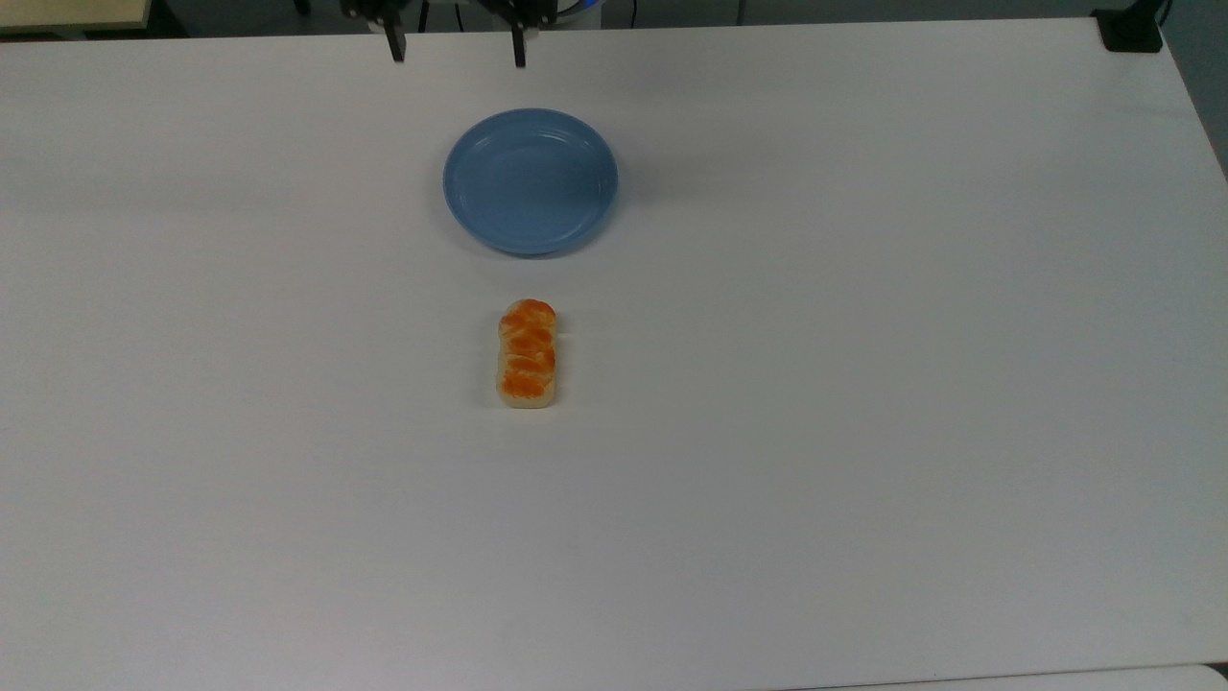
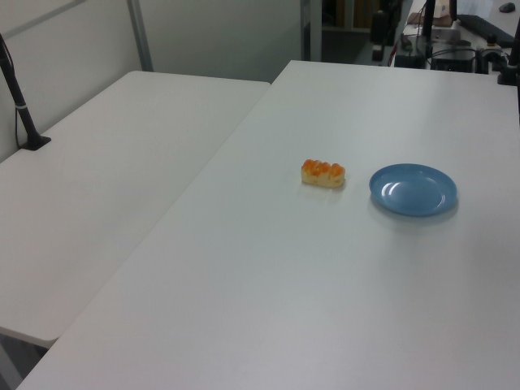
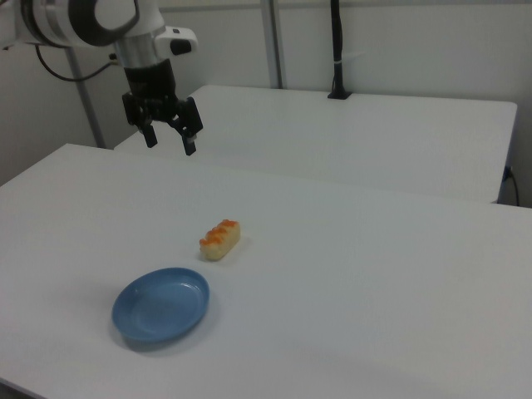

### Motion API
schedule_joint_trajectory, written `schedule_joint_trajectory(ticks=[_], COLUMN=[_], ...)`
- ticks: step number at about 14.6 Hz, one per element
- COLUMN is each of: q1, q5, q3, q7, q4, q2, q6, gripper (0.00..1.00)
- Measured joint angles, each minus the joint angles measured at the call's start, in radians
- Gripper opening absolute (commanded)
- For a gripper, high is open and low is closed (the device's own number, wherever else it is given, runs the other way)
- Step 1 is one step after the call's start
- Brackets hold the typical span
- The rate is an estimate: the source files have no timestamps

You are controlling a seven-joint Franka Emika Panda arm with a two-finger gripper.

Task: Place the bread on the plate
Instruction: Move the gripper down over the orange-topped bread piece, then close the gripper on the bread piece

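Black two-finger gripper (image 3: 169, 140) hangs up in the air over the far side of the white table (image 1: 863, 384), fingers spread wide apart and grasping nothing. It pokes in at the top view's upper edge (image 1: 457, 48), just beyond the round light-blue plate with the raised rim (image 1: 531, 180). That plate sits bare on the tabletop. The small oblong loaf with pale beige sides and a glossy orange-brown segmented top (image 1: 527, 353) lies flat on the table, near the plate but apart from it, its long axis pointing toward the plate. In the right view the loaf (image 3: 220, 239) sits between gripper and plate (image 3: 162, 305), well below the fingers.
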Motion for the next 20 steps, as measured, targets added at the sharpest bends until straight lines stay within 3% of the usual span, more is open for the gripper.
schedule_joint_trajectory(ticks=[7, 16, 20], q1=[0.062, 0.098, 0.096], q5=[0.0, -0.089, -0.1], q3=[0.001, -0.001, -0.005], q7=[0.004, 0.074, 0.085], q4=[-0.004, -0.004, -0.003], q2=[0.234, 0.457, 0.499], q6=[0.275, 0.458, 0.489], gripper=[1.0, 1.0, 1.0])
